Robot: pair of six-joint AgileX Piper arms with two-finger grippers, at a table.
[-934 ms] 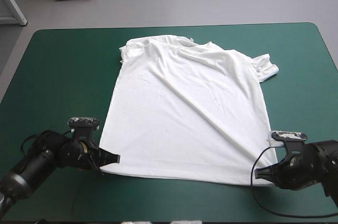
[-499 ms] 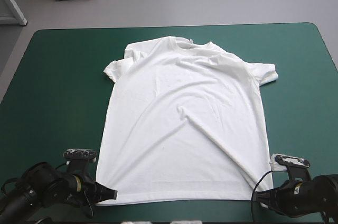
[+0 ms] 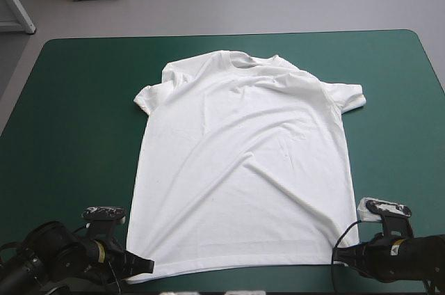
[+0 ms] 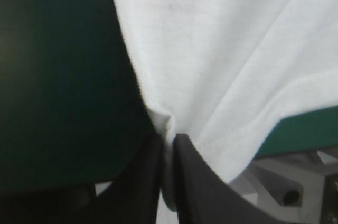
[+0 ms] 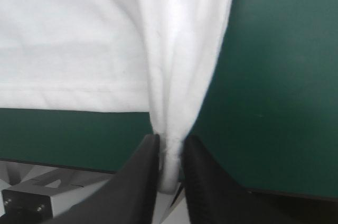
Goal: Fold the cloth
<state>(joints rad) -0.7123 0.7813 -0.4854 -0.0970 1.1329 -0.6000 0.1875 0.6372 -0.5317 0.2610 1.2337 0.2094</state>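
While the high view shows the T-shirt (image 3: 243,170) spread flat on the teal-green tabletop (image 3: 69,100), collar toward the far edge, the wrist views show the grips close up. The left gripper (image 4: 169,138) pinches the near left hem corner and the right gripper (image 5: 170,143) the near right, each all but closed on cloth.

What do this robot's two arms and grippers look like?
The left arm and the right arm are both black, built of bulky, rounded segments. The left gripper and the right gripper each have two broad black fingers, straight-sided and narrowing to a blunt tip.
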